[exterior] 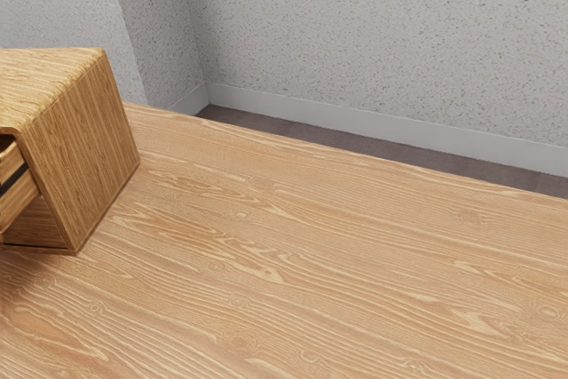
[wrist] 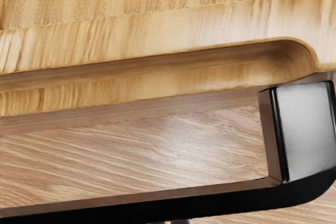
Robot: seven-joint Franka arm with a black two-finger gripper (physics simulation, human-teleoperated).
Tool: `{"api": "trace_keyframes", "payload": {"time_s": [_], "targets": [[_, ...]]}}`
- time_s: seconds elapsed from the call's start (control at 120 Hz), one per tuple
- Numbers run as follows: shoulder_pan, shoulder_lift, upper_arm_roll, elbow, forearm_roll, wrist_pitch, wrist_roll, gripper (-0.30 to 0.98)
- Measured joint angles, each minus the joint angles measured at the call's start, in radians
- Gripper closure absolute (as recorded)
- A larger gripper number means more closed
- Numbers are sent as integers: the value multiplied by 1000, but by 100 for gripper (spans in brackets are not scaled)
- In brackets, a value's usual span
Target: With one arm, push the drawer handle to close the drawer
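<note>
Black handle (wrist: 210, 202) | drawer (exterior: 18, 201) jutting from cabinet (exterior: 89, 148) | table (exterior: 311, 255) beneath | gripper: state cannot tell

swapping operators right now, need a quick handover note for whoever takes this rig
Gripper: can't tell whether it is open or shut. The hand's camera looks closely at the black handle.
Drawer: open, sticking out of the wooden cabinet at the exterior view's left edge.
Done: the hand is near the handle; contact can't be confirmed.
Left: push the handle until the drawer is closed.
</note>
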Motion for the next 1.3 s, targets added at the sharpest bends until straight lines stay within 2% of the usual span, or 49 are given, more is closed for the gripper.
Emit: {"api": "trace_keyframes", "payload": {"time_s": [0.858, 1.3], "targets": [[-306, 125, 211, 238, 17, 59, -35, 79], [-420, 163, 284, 320, 20, 88, -43, 79]]}}
